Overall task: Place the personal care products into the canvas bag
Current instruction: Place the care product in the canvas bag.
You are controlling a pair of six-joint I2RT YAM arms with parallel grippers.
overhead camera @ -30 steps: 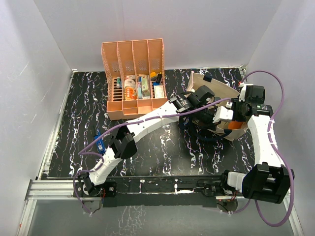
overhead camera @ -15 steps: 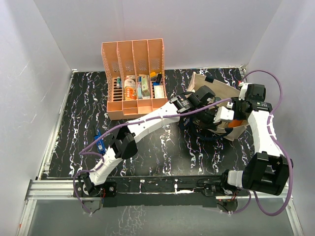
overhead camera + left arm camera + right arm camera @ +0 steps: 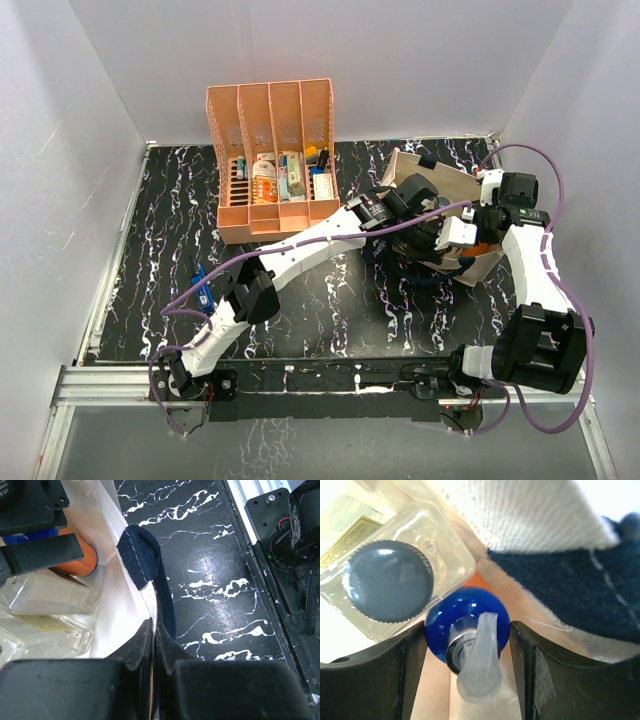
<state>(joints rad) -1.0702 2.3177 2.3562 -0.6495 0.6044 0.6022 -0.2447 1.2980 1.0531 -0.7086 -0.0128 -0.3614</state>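
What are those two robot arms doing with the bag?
The left gripper pinches the rim of the canvas bag, holding it open. The right gripper is down inside the bag, with the blue-capped orange bottle between its fingers. A clear square bottle lies in the bag right beside it.

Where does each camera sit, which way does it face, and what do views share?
Top external: above and behind the arm bases, looking down on table, file rack, canvas bag; left arm and right arm show.
Left wrist: looks along the left pincer, shut on the bag's rim beside the navy strap.
Right wrist: looks into the bag; the right pincer straddles the blue-capped bottle.
Shared: both wrist views show that bottle.
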